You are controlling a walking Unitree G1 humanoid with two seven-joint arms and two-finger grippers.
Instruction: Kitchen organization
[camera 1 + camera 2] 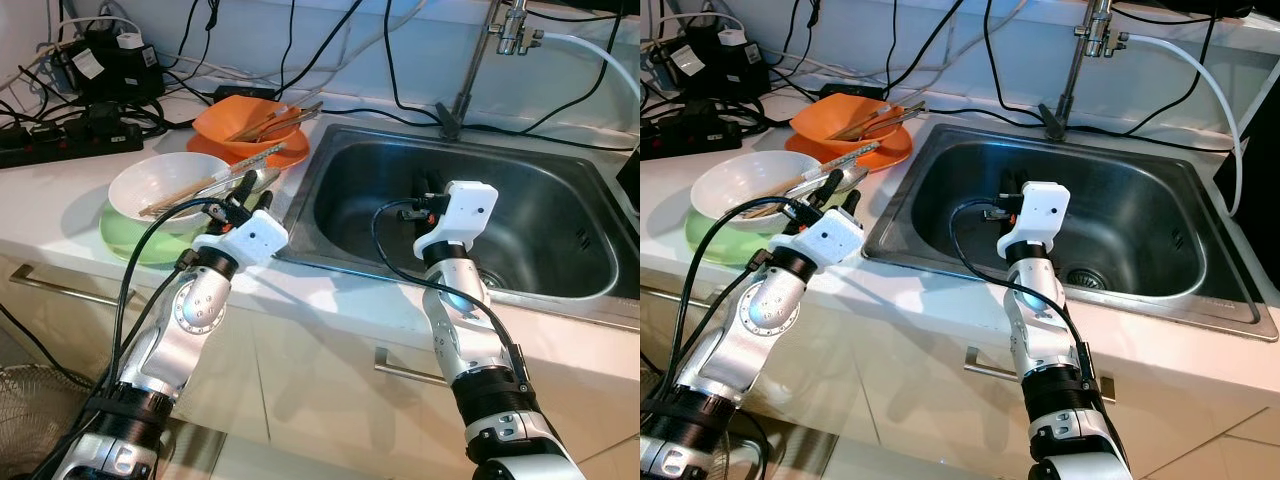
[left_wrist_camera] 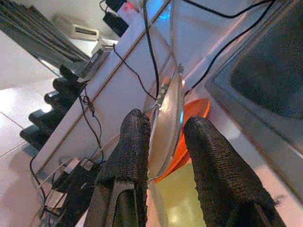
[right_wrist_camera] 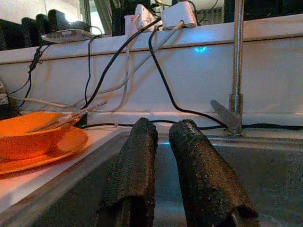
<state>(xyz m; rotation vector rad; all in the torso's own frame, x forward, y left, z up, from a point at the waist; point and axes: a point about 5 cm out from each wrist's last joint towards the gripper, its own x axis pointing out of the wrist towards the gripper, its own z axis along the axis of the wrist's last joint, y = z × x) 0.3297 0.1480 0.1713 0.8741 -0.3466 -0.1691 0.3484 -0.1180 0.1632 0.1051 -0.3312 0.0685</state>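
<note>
Head views are showing the left gripper point(image 1: 245, 205) pinching a spoon point(image 1: 262, 180) beside the white bowl point(image 1: 160, 185), at nine o'clock from the sink point(image 1: 540, 290), probably for carrying across. Chopsticks point(image 1: 205, 185) are lying over that bowl; an orange bowl point(image 1: 250, 125) is sitting at eleven o'clock. Left wrist view is confirming fingers point(image 2: 130, 156) clamping the metal. Right wrist view is showing the right gripper point(image 3: 161, 142) nearly closed, empty, waiting over the basin, clear of the faucet point(image 3: 235, 61).

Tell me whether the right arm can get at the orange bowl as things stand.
Probably not easily. The right gripper hangs inside the sink, while the orange bowl sits on the counter beyond the sink's left rim, with the left gripper holding a spoon near it.
</note>
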